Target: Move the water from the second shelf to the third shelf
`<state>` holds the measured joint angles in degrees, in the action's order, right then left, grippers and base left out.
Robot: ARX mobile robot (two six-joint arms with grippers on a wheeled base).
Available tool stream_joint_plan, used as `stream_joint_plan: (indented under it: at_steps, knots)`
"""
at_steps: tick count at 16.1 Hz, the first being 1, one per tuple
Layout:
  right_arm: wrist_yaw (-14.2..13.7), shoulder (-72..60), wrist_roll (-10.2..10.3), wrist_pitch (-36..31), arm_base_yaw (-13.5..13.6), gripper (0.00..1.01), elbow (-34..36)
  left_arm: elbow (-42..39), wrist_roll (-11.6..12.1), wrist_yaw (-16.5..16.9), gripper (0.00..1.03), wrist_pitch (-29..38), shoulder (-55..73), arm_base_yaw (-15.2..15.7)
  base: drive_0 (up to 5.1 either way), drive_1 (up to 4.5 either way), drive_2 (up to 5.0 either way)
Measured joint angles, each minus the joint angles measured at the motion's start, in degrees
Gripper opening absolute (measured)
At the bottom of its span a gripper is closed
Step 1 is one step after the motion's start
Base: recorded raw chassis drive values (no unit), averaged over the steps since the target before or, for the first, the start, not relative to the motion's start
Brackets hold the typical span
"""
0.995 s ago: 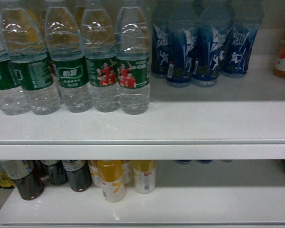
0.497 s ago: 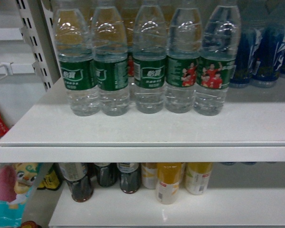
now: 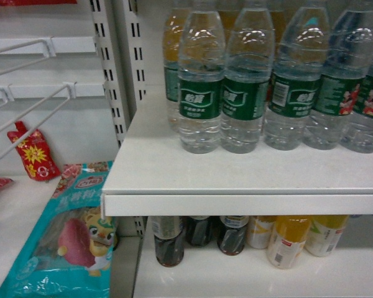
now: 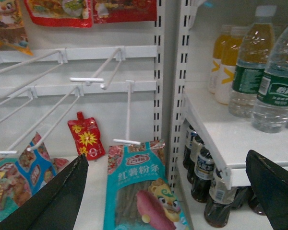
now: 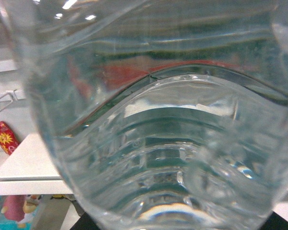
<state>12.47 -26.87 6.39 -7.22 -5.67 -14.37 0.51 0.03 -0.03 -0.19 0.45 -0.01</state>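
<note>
White wire hooks (image 3: 31,93) fill the left bay, with a red pouch (image 3: 34,152) leaning against the panel and a teal bag (image 3: 68,236) lying below it. Next comes the slotted upright (image 3: 115,74), and the left end of the third shelf (image 3: 236,203) meets it. On that shelf stands a row of bottles (image 3: 248,93) with green labels; the two at the right edge show red figures. Under the shelf, dark bottles (image 3: 199,233) stand to the left of yellow ones (image 3: 286,239).

In the left wrist view the left gripper (image 4: 167,159) is spread wide, holding nothing. It hangs in front of the teal bag and the upright, and its two black fingers (image 4: 57,201) frame the bottom corners.

The right wrist view is almost filled by the water (image 5: 158,120), pressed up close to the lens, its ribs and a smear of red and green label showing through the clear plastic. A white shelf corner (image 5: 24,177) shows past its left side. Dark slivers at the bottom edge may be the right gripper's fingers. I cannot tell whether they clasp the water, nor whether it stands on a shelf.
</note>
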Motion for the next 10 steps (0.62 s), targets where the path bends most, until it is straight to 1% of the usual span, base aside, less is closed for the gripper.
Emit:
stream_joint_plan:
  at_steps: [2,4,6,10]
  knots:
    - [0.0,-0.04,0.0,0.09,0.02,0.39,0.0,0.0,-0.02,-0.11,0.98,0.0,0.0,-0.02,0.0,0.0,0.0]
    - [1.05,0.24,0.0,-0.26,0.07,0.39,0.0,0.0,0.0,-0.15,0.98,0.07,0.0,-0.04,0.0,0.0,0.0]
    - [0.22,0.22,0.0,-0.04,0.0,0.39,0.0,0.0,0.0,-0.13,0.98,-0.02,0.0,-0.04,0.0,0.0,0.0]
    - [0.02,0.22,0.0,-0.04,0.0,0.39,0.0,0.0,0.0,0.0,0.98,0.0,0.0,-0.04,0.0,0.0,0.0]
